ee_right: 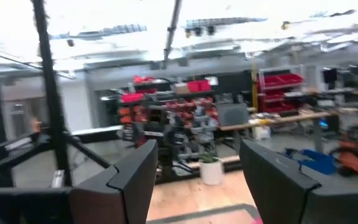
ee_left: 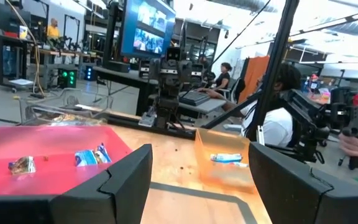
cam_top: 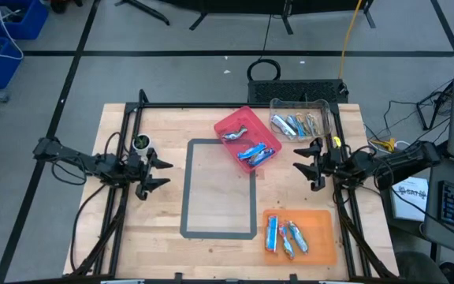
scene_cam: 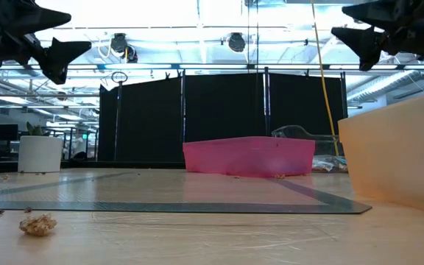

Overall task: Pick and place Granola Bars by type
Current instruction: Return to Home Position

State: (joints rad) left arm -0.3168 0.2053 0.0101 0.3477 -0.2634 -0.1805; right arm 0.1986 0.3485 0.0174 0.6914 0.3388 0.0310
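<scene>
Both arms hover over the bench (cam_top: 132, 237): left end effector (cam_top: 162, 173) wide and empty, right end effector (cam_top: 306, 166) wide too. Blue bars (cam_top: 251, 151) lie in the pink bin (cam_top: 225, 122).

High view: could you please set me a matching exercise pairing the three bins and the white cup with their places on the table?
Things: 1 pink bin; 2 clear bin; 3 orange bin; 4 white cup.
Places: A beside the left gripper; B table's bottom right in the high view; C table's top right; D at a corner of the tape rectangle.
Pairs: 1-D, 2-C, 3-B, 4-A.
</scene>
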